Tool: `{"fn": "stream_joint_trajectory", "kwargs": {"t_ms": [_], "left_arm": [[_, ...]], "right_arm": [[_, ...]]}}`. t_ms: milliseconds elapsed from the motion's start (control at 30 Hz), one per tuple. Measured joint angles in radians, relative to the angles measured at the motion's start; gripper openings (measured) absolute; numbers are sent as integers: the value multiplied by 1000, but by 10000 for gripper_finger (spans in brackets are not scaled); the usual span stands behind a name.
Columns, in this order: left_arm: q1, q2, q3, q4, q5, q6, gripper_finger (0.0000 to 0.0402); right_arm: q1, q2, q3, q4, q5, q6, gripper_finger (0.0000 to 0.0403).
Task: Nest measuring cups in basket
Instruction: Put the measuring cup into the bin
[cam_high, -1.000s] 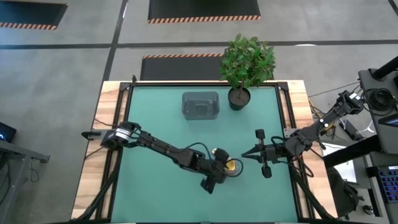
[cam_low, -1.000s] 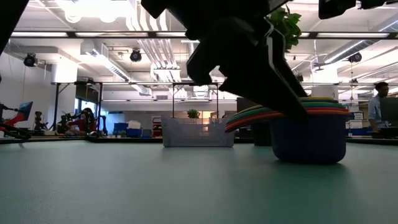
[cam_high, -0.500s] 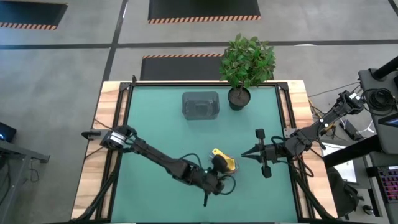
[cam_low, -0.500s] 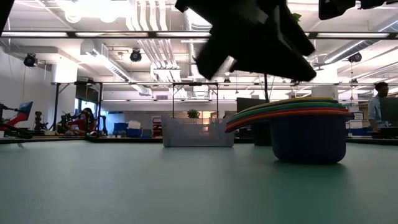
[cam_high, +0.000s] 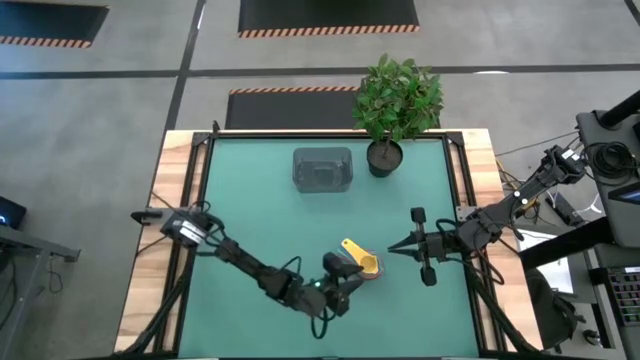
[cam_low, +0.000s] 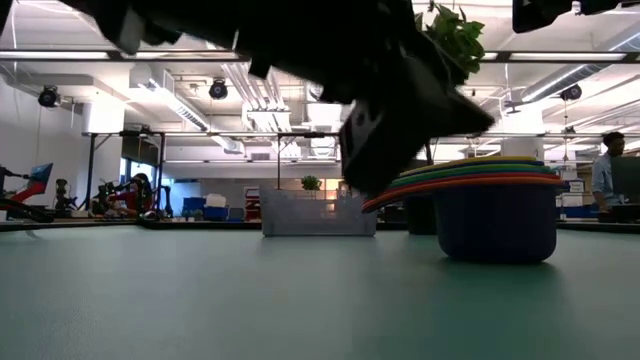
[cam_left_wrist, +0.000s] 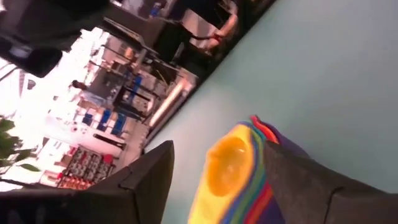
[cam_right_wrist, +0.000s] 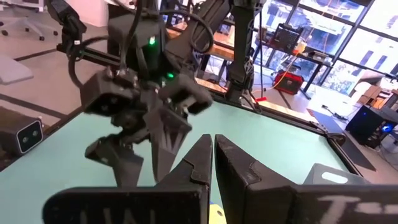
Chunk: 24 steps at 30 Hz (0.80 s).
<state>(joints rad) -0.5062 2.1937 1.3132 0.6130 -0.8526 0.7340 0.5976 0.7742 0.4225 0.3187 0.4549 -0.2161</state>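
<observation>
While cups (cam_high: 366, 264) sitting nested, yellow on top, near table's middle, well apart from basket (cam_high: 322, 168) at 12 o'clock. Left gripper (cam_left_wrist: 211, 180) beside stack, fingers spread. Right gripper (cam_high: 392, 248) idling closed. Transfer remaining.

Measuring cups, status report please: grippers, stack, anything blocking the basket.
Left gripper open beside nested measuring cups, not closed. Right gripper shut, idle beside them. Basket empty; plant pot stands next to it.

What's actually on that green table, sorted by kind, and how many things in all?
Stack of nested measuring cups, yellow on top: 1
Grey basket: 1
Potted plant: 1
Robot arms: 2, the left gripper beside the stack, the right gripper waiting near it
Total: 5
</observation>
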Motion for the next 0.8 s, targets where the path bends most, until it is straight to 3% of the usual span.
{"fn": "stream_joint_trajectory", "kwargs": {"t_ms": [367,800], "left_arm": [[26,79,77,-123,74,-28,320],[79,108,80,-121,150,-48,300]], "right_arm": [[-1,0,0,-18,17,-3,9],[-1,0,0,-30,20,3,9]]}}
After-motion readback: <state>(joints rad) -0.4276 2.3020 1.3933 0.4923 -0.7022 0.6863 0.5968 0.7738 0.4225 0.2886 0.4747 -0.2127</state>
